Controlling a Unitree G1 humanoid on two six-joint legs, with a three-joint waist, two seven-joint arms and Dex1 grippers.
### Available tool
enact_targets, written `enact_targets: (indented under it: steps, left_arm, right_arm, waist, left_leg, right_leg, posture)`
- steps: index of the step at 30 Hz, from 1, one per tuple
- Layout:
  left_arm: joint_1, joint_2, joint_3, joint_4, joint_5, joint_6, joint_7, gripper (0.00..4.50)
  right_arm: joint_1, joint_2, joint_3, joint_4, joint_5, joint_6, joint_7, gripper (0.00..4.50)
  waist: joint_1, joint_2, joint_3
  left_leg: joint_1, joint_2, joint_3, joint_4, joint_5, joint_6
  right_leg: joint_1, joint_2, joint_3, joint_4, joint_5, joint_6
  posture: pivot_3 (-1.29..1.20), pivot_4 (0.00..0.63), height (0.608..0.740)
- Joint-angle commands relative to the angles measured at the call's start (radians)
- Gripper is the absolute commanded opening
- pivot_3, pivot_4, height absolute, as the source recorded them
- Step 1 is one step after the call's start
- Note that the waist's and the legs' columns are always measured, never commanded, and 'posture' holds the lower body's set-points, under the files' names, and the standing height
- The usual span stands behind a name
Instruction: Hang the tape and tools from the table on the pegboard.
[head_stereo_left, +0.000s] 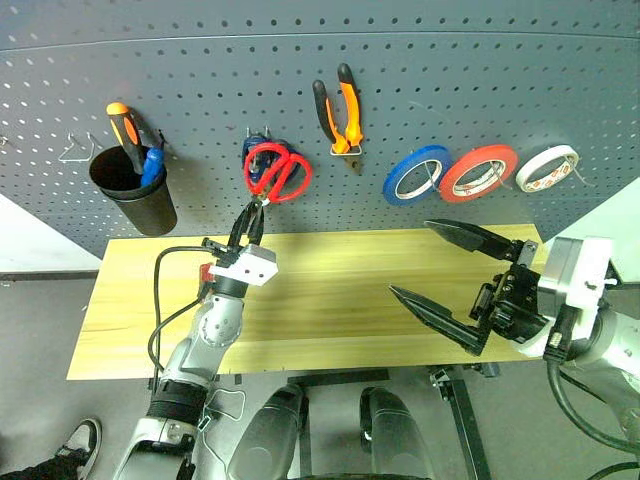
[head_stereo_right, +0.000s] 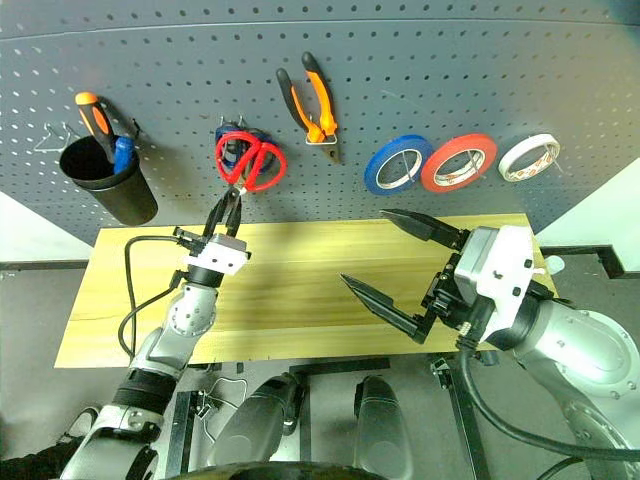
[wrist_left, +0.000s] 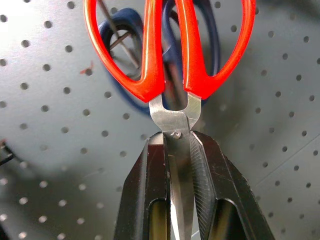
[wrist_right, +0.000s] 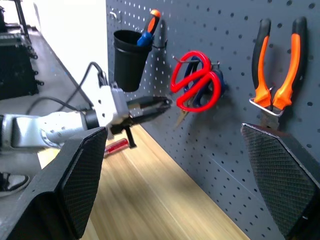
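At the pegboard (head_stereo_left: 420, 90), centre-left: L gripper (head_stereo_left: 248, 222) is clamped on the blades of the red-handled scissors (head_stereo_left: 277, 172), fingers pressed together either side of the steel just below the pivot, per L wrist view. Scissors point handles-up, tilted toward the board; red loops lie over the blue-handled scissors (head_stereo_left: 256, 147) already on a hook. Cannot tell whether the red loops have caught the hook or only rest against the board.

R gripper (head_stereo_left: 452, 280) hangs above the R part of the table (head_stereo_left: 330, 300), fingers spread wide apart, nothing between them, well clear of the board.

Board, L to R:
- black cup (head_stereo_left: 135, 195) w/ orange-and-black-handled screwdriver (head_stereo_left: 125, 130) and a blue-handled item (head_stereo_left: 152, 166) standing in it.
- both scissors, as above.
- pliers (head_stereo_left: 342, 115), orange-and-black handles up, nose down, on a hook.
- blue roll (head_stereo_left: 414, 174), then the tape (head_stereo_left: 478, 172) (red, whitish core), then white roll (head_stereo_left: 547, 167); each on its own hook, side by side, blue & red nearly touching.

Table: small red-handled screwdriver (wrist_right: 116, 145) lies on the wood near the L edge, just beside the L arm; mostly hidden behind the wrist in the head views. A black cable (head_stereo_left: 158, 300) loops from the L wrist over the tabletop.

Floor, lower L: a person's shoe (head_stereo_left: 78, 440).
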Motion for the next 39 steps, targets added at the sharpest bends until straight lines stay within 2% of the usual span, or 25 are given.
enact_targets:
  steps: [1, 8, 15, 18, 23, 27, 30, 33, 39]
  left_arm:
    - [-0.033, -0.003, -0.021, 0.038, 0.017, -0.033, 0.050, 0.26]
    - [-0.123, -0.019, -0.046, 0.202, 0.022, -0.039, 0.132, 0.26]
    - [-0.111, -0.032, -0.046, 0.205, 0.001, -0.017, 0.143, 0.26]
    - [-0.105, -0.049, -0.037, 0.204, -0.035, 0.046, 0.098, 1.25]
    - [-0.083, -0.052, -0.045, 0.189, -0.044, 0.038, 0.079, 2.87]
    - [-0.015, -0.043, -0.033, 0.129, -0.088, 0.055, 0.024, 2.87]
    - [0.099, -0.028, 0.032, 0.012, -0.191, 0.184, -0.078, 2.87]
    - [0.199, 0.007, 0.161, -0.177, -0.358, 0.464, -0.209, 2.87]
    - [0.199, 0.024, 0.358, -0.473, -0.497, 0.988, -0.238, 2.87]
  right_arm:
    - [-0.008, -0.008, -0.049, -0.055, 0.060, -0.030, -0.023, 4.50]
    - [-0.016, -0.030, -0.045, -0.071, 0.076, -0.028, -0.054, 4.50]
    - [-0.013, -0.050, -0.050, -0.079, 0.091, -0.032, -0.075, 4.50]
    - [-0.013, -0.052, -0.047, -0.078, 0.091, -0.031, -0.079, 4.50]
    - [-0.011, -0.054, -0.036, -0.076, 0.081, -0.028, -0.083, 4.50]
    - [-0.010, -0.052, -0.021, -0.075, 0.066, -0.025, -0.089, 4.50]
    - [0.008, -0.048, -0.020, -0.082, 0.054, -0.025, -0.092, 4.50]
    - [0.041, -0.045, -0.021, -0.093, 0.043, -0.025, -0.095, 4.50]
    - [0.075, -0.039, 0.000, -0.083, 0.032, -0.036, -0.075, 4.50]
  waist:
    - [0.001, 0.000, 0.000]
    - [0.003, 0.000, 0.000]
    - [0.001, 0.000, 0.000]
    - [0.001, -0.001, 0.000]
    - [0.000, -0.001, 0.000]
    - [-0.001, -0.001, 0.000]
    - [-0.004, 0.000, 0.000]
    - [-0.003, 0.000, 0.000]
    - [0.004, -0.001, 0.000]
  left_leg:
    - [0.000, 0.000, 0.000, 0.000, 0.000, 0.000]
    - [0.000, 0.000, 0.000, 0.001, 0.000, 0.000]
    - [0.000, 0.000, 0.000, 0.001, 0.000, 0.000]
    - [0.000, 0.000, 0.000, 0.001, 0.000, 0.000]
    - [0.000, 0.000, 0.000, 0.001, 0.000, 0.000]
    - [0.000, 0.000, 0.000, 0.001, 0.000, 0.000]
    - [0.000, 0.000, 0.001, 0.001, 0.000, 0.000]
    - [0.000, 0.000, 0.001, 0.001, 0.000, 0.000]
    - [0.001, 0.000, -0.001, 0.001, -0.003, 0.005]
  right_leg:
    - [0.000, 0.000, 0.000, 0.000, 0.000, 0.000]
    - [0.000, 0.000, 0.000, 0.000, 0.000, 0.000]
    - [0.000, 0.000, 0.000, 0.001, 0.000, 0.000]
    - [0.000, 0.000, 0.000, 0.001, 0.000, 0.000]
    - [0.000, 0.000, 0.000, 0.001, 0.000, 0.000]
    - [0.000, 0.000, 0.000, 0.001, 0.000, 0.000]
    - [0.000, 0.000, 0.000, 0.001, 0.000, 0.000]
    - [-0.001, 0.000, 0.000, 0.001, 0.000, 0.000]
    - [0.001, 0.000, -0.001, 0.002, 0.002, -0.001]
  posture:
    - [-0.02, 0.241, 0.710]
    - [-0.03, 0.243, 0.710]
    - [-0.03, 0.247, 0.710]
    - [-0.03, 0.248, 0.710]
    - [-0.03, 0.249, 0.710]
    - [-0.02, 0.249, 0.710]
    - [-0.02, 0.246, 0.710]
    - [-0.02, 0.248, 0.710]
    - [0.03, 0.276, 0.710]
